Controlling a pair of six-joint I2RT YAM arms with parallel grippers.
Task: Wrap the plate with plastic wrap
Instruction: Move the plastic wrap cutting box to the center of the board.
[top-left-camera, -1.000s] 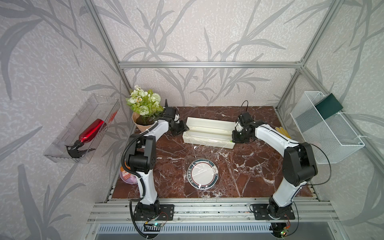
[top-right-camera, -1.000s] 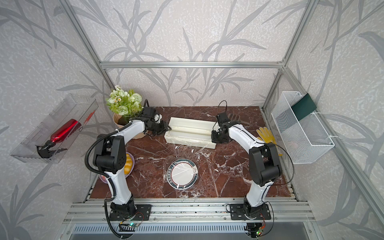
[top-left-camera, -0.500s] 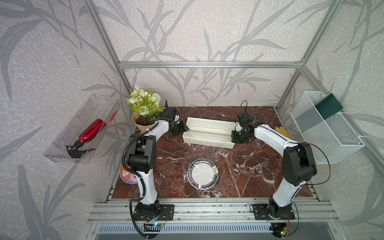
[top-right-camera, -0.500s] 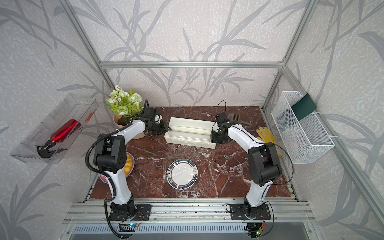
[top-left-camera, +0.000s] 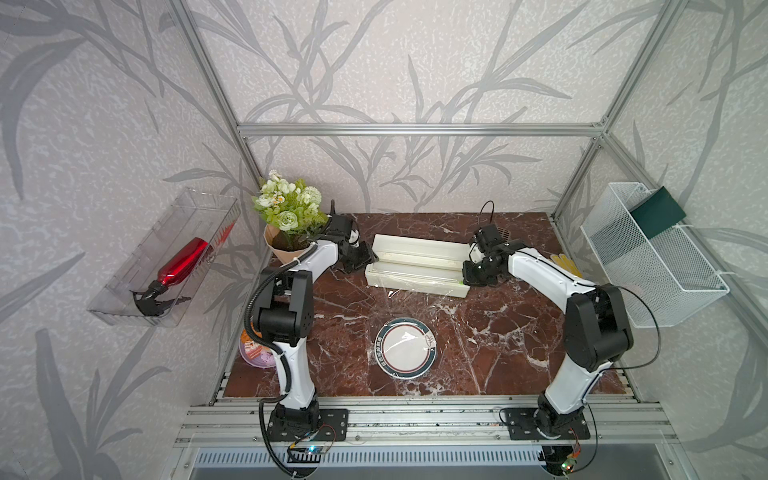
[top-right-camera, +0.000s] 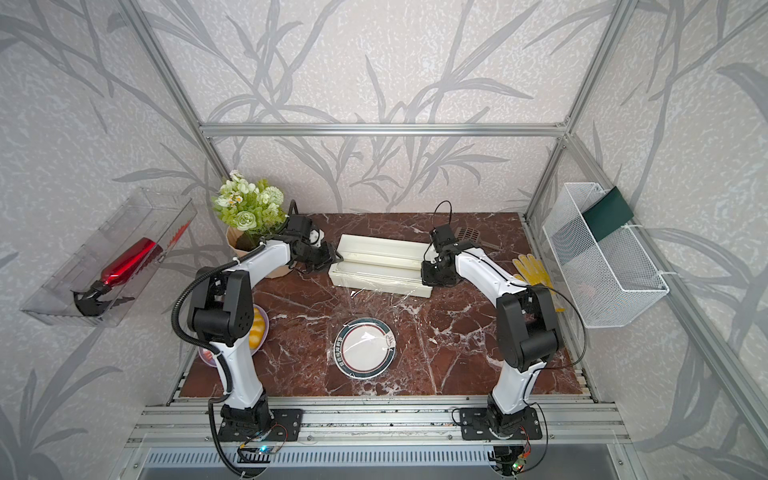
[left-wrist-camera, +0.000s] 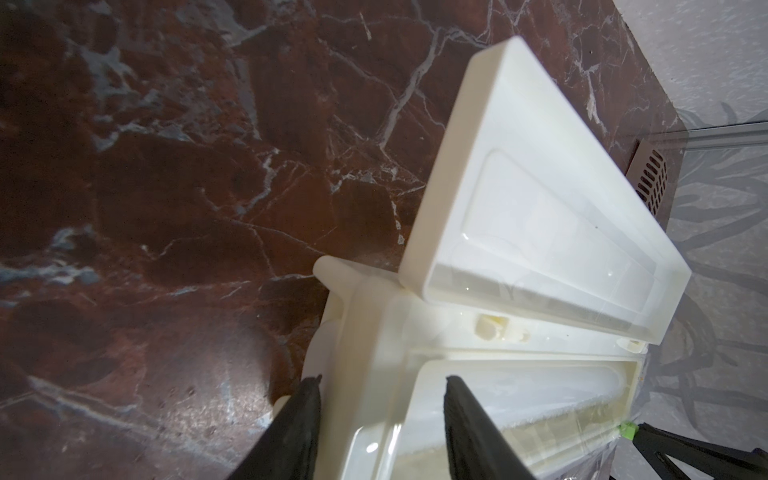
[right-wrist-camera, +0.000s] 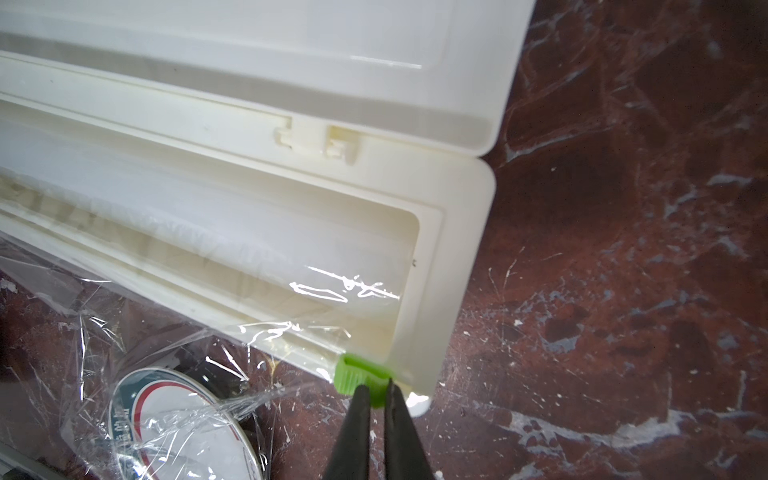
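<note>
Now the right gripper (right-wrist-camera: 376, 385) is pinched tight on the green slider (right-wrist-camera: 353, 371) at one box (top-left-camera: 417, 266) end. The left gripper (left-wrist-camera: 382, 380) seems clamped on the other end. The wrap (top-left-camera: 415, 300) trails from the box over the plate (top-left-camera: 406, 348).

Glossy, wrinkled plastic wrap (right-wrist-camera: 137, 332) — smooth cream plastic box (right-wrist-camera: 451, 249) — polished red marble-look tabletop (right-wrist-camera: 623, 270)

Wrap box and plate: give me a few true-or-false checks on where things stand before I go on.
1. The box has its lid open. True.
2. The right hand pinches the green slider. True.
3. The film lies over the plate. True.
4. The left hand holds the plate. False: it straddles the box's far end.
5. The green slider sits at mid-box. False: it is at the box's end, by the right hand.
</note>
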